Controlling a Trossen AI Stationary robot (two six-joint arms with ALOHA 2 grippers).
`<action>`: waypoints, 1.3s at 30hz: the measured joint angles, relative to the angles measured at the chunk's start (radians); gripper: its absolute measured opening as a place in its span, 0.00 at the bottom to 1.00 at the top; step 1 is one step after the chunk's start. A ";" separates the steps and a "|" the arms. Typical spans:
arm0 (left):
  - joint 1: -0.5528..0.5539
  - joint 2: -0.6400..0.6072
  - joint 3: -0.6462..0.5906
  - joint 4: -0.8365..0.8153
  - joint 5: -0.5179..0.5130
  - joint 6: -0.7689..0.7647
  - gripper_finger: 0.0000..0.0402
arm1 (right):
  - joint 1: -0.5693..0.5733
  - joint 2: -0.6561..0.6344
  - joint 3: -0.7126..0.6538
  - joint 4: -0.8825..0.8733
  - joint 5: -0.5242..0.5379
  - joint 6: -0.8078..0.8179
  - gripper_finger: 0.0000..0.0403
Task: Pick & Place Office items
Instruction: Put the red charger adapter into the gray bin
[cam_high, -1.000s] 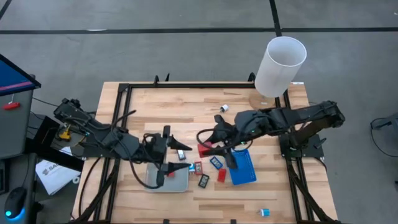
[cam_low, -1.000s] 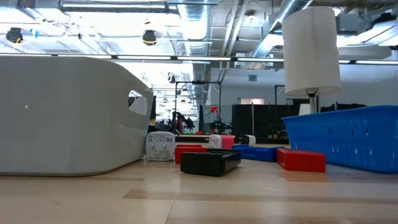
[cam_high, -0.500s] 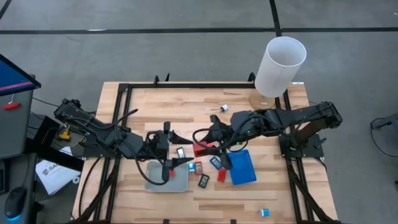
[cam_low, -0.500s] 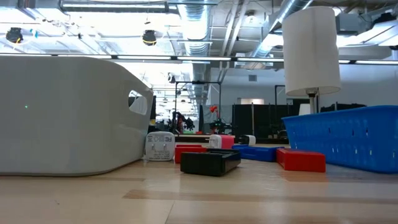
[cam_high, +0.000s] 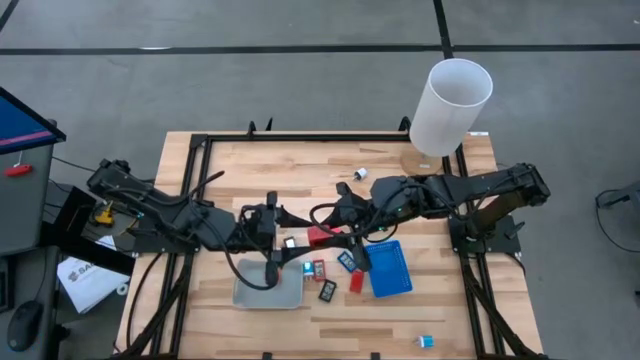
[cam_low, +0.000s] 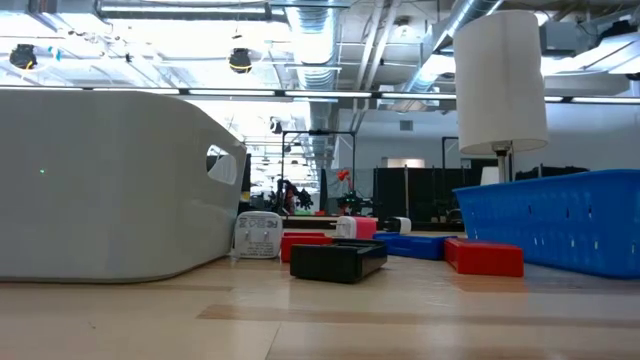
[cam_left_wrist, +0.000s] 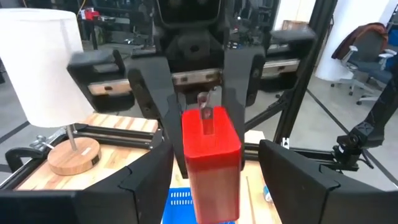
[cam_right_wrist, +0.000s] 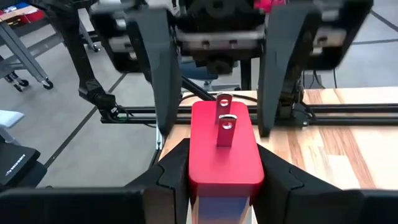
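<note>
A red rectangular block with two metal prongs on its upper face (cam_high: 318, 237) hangs in the air between both grippers. My right gripper (cam_right_wrist: 225, 169) is shut on it. My left gripper (cam_left_wrist: 214, 163) faces it from the table's left, open, its fingers on either side of the block's free end with a gap on each side. Other office items lie on the wood between the trays: red blocks (cam_high: 355, 281), black rectangles (cam_high: 327, 291), a white bit (cam_high: 360, 173) and a cyan bit (cam_high: 425, 341). The low view shows a black piece (cam_low: 338, 262) and no gripper. My right gripper pinches the red block by the two long side faces (cam_right_wrist: 194, 163) at the end toward the table's right. The fingers (cam_right_wrist: 169, 173) come level from the right and lie along the block. The block is lifted clear and level, prongs (cam_right_wrist: 224, 119) pointing up.
A grey tray (cam_high: 262, 291) lies below my left gripper and a blue tray (cam_high: 392, 270) below my right arm. A tall white cylinder (cam_high: 452, 100) stands on a wooden base at the far right corner. Bare wood shows along the far and near edges.
My left gripper has moved just a little toward the table's right and slightly far, staying open. My right gripper has carried the block a little toward the left, so the two grippers now meet.
</note>
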 joint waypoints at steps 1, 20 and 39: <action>0.000 0.003 0.000 -0.001 0.011 -0.002 0.56 | 0.000 0.000 0.000 0.003 0.000 0.000 0.29; 0.012 0.017 0.000 0.038 0.017 -0.015 0.43 | -0.008 -0.002 0.002 -0.001 -0.004 -0.002 0.29; 0.014 0.016 0.002 0.095 0.018 -0.027 0.49 | -0.011 0.005 -0.001 -0.017 0.003 -0.003 0.29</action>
